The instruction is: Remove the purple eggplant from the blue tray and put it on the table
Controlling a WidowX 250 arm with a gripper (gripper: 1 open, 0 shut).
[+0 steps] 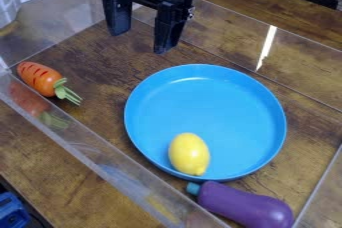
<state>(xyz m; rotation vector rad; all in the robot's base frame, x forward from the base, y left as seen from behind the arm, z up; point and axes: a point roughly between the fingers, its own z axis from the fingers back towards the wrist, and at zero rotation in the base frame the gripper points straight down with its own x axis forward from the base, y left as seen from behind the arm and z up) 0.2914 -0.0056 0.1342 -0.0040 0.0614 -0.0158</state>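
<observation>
Far left on the counter (80, 162) I noted an orange carrot (40, 78) with green leaves, lying on the dark wood grain just inside the clear acrylic wall (80, 137) and well apart from everything else. Moving right along the back edge, the arm's black fingers (119, 12) hung above the counter, pointing down, spread apart with nothing between them; they stood behind the blue tray (221, 97) and clear of its rim. The tray sat right of centre, round and bright blue, its shallow rim intact all the way round as far as I could see. Inside it, close to the near rim, lay a yellow lemon (190, 153), the only thing I saw on the tray. Further right and nearer the camera, the purple eggplant (247, 206) lay on the counter outside the tray, just beside its near rim, lengthwise with its teal stem cap toward the left. I could not tell whether the cap touched the tray's edge. A bright streak of reflected light (267, 47) crossed the glossy wood behind the tray at right.
</observation>
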